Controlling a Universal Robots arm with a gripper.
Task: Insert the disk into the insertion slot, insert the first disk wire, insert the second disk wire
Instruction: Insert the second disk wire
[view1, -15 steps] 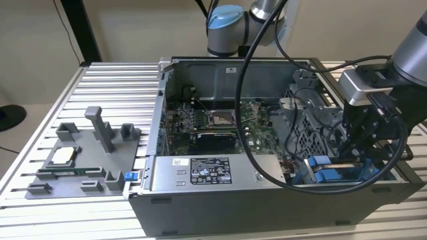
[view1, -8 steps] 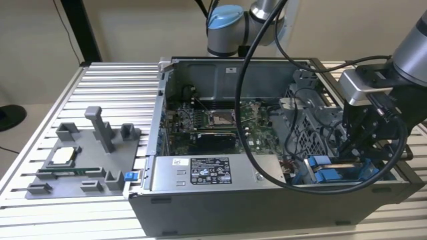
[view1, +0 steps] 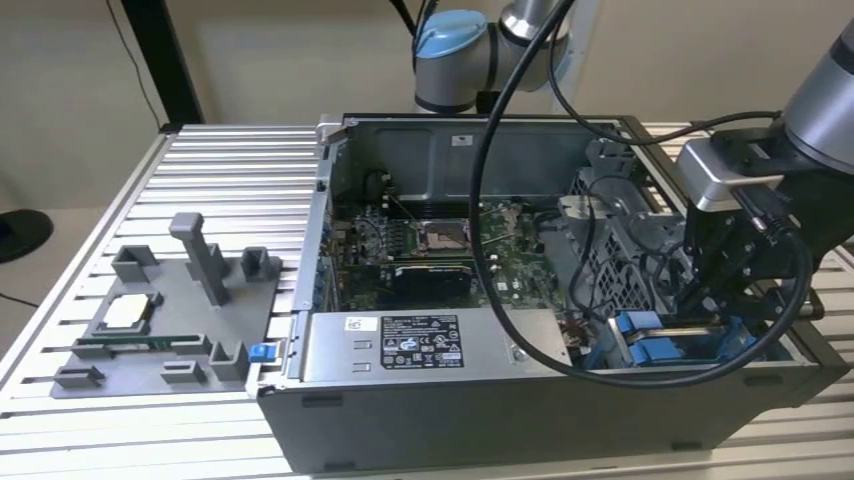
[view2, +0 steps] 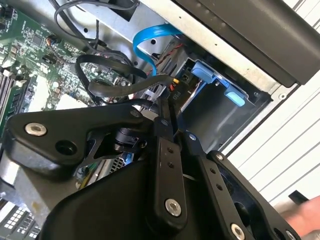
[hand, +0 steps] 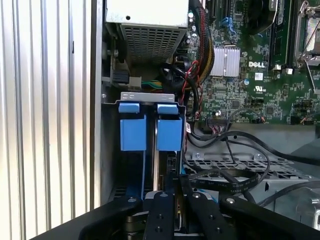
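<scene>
Jaws pinch black wire (view2: 150, 82) above insertion slot (hand: 150, 132).

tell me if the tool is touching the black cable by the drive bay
Touching. In the second wrist view the tool is pinched on the flat black cable just behind its connector, which points toward the insertion slot with its blue carrier tabs.

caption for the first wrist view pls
Black gripper pinching a black wire connector above the blue-tabbed drive bay of an open computer case.
</scene>
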